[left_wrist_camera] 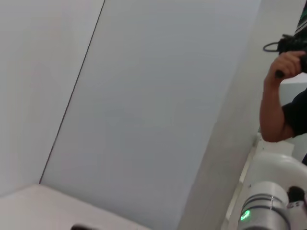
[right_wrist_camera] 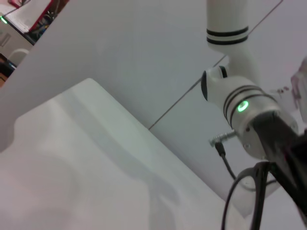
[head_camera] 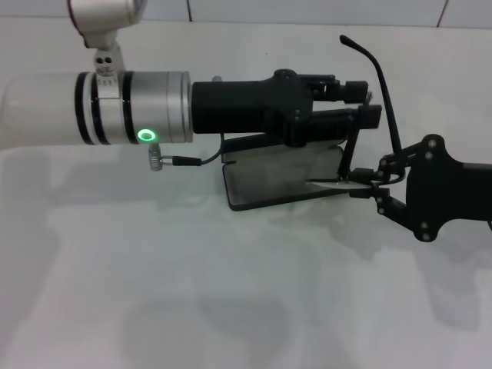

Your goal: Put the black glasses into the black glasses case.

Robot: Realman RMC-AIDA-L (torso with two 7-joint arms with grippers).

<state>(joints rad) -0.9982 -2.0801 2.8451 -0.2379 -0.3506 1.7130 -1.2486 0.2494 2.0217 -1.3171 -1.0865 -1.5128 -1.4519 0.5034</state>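
Here the black glasses case (head_camera: 284, 178) lies open on the white table (head_camera: 192, 292), long axis across the robot, beneath the left gripper (head_camera: 367, 104) reaching in over its far edge; its fingers are part open. The right gripper (head_camera: 369, 184) pinches the black glasses (head_camera: 384, 100) at the case's right end, one temple standing upward, so it is nearer.

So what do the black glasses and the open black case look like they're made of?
The black glasses look like thin metal wire or slim plastic with a dark, smooth finish, going by the slender curved temple. The black glasses case seems to be a rigid shell, perhaps plastic or leatherette, with a dull grey lining.
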